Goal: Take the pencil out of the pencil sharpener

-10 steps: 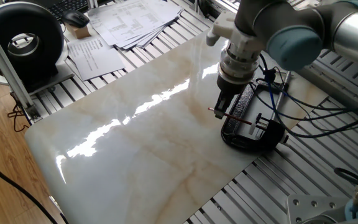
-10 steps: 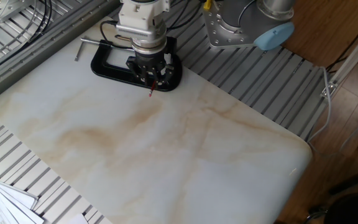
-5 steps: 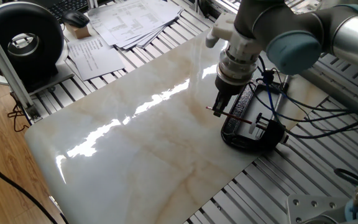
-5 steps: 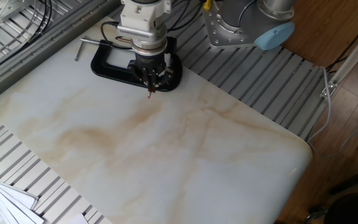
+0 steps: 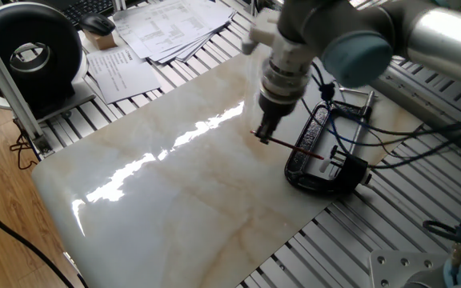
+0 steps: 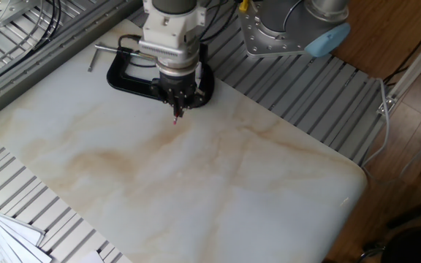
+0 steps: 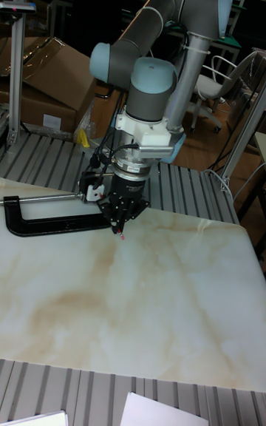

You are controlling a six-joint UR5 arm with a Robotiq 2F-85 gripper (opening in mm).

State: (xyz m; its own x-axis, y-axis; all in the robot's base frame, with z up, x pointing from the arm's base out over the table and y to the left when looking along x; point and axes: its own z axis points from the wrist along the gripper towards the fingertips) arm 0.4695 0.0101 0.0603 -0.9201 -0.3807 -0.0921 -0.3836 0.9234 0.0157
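Note:
My gripper [image 5: 262, 134] is over the marble slab [image 5: 174, 192], just left of a large black C-clamp [image 5: 318, 180], and is shut on the dark-red pencil [image 5: 294, 149]. The pencil runs level from the fingers to the clamp's jaws. There a small black block, the pencil sharpener [image 5: 331, 157], blends into the clamp. I cannot tell whether the pencil's far end is inside it. In the other fixed view the pencil's red end [image 6: 175, 119] pokes out below the gripper [image 6: 176, 108], which hides the sharpener. The tall view shows the gripper [image 7: 118, 226] just right of the clamp [image 7: 52, 225].
Loose cables [image 5: 406, 152] trail from the wrist over the clamp. Paper sheets [image 5: 166, 28] and a black round device [image 5: 30, 52] lie beyond the slab's far left side. Ribbed aluminium rails [image 6: 298, 88] surround the slab.
The gripper has moved away from the clamp toward the middle of the slab, and the pencil's red end has shifted the same way with it.

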